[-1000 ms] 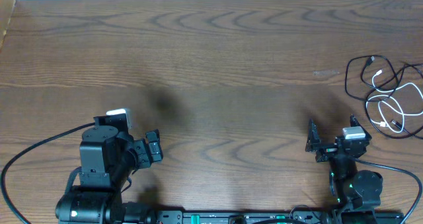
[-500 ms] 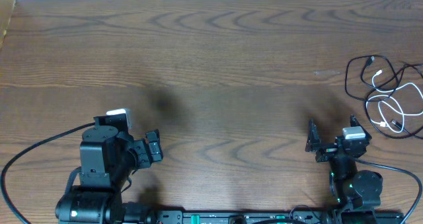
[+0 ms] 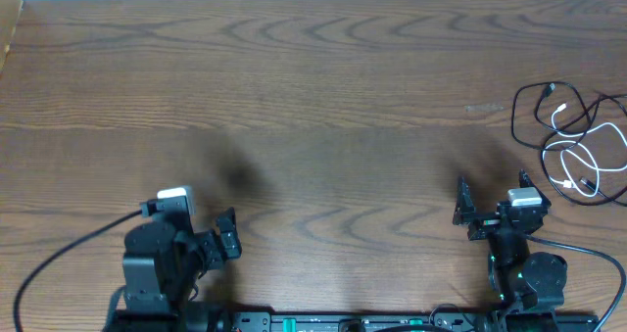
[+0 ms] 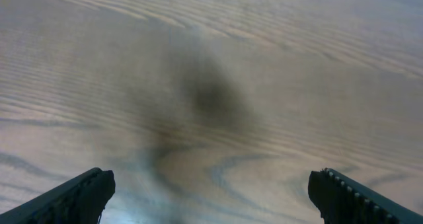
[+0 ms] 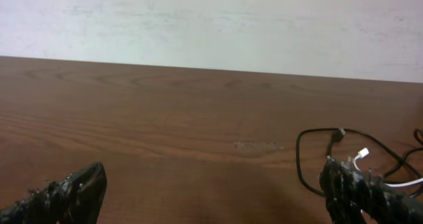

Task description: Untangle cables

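The cables point(image 3: 573, 136) lie in a loose tangle at the table's right edge: thin black loops point(image 3: 534, 105) laced with one white cord point(image 3: 591, 162) that has small plug ends. My right gripper point(image 3: 493, 185) stands open just below and left of them, touching nothing. In the right wrist view a black loop point(image 5: 309, 159) and a white plug point(image 5: 362, 154) show beside the right finger point(image 5: 357, 192); the gripper point(image 5: 211, 187) holds nothing. My left gripper point(image 3: 231, 236) is open far off at the front left. Its wrist view shows only bare wood between the jaws point(image 4: 211, 194).
The brown wooden table point(image 3: 313, 97) stretches between both arms. A thick black arm wire point(image 3: 59, 242) curves at the front left, another point(image 3: 588, 256) at the front right. A pale wall point(image 5: 211, 26) rises behind the table's far edge.
The left arm has drawn back toward the front edge, its gripper shifting slightly nearer. The right arm and the cables have not moved.
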